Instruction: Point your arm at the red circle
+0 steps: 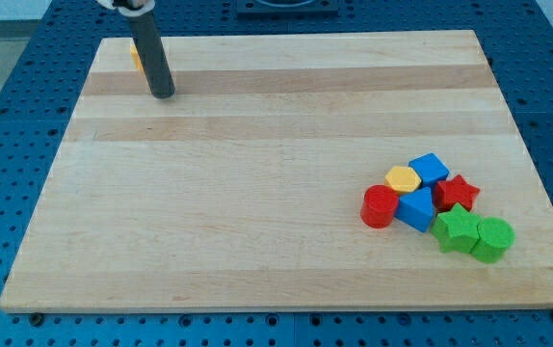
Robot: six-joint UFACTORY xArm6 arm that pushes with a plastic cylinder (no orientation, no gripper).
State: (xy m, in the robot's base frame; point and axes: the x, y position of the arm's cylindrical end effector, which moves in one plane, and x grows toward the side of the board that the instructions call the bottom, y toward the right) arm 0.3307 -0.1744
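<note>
Tip (164, 94) resting near tabletop (257, 173) far-left corner, touching nothing, just beside a half-hidden orange block (135, 58). No tool on the rod. Red circle (380, 206) right of centre, leftmost in the cluster, touching blue block (416, 208).

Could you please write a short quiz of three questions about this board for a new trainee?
1. True or false: my tip touches the red circle.
2. Which block lies nearest the view's bottom right? A) the yellow hexagon B) the green circle C) the red star
3. Fill in: a small ____ block shows partly behind the rod, near the view's top left.

Key
1. False: the tip is far off at the view's top left, and the red circle sits at the left edge of the cluster at the view's right.
2. B
3. orange
</note>
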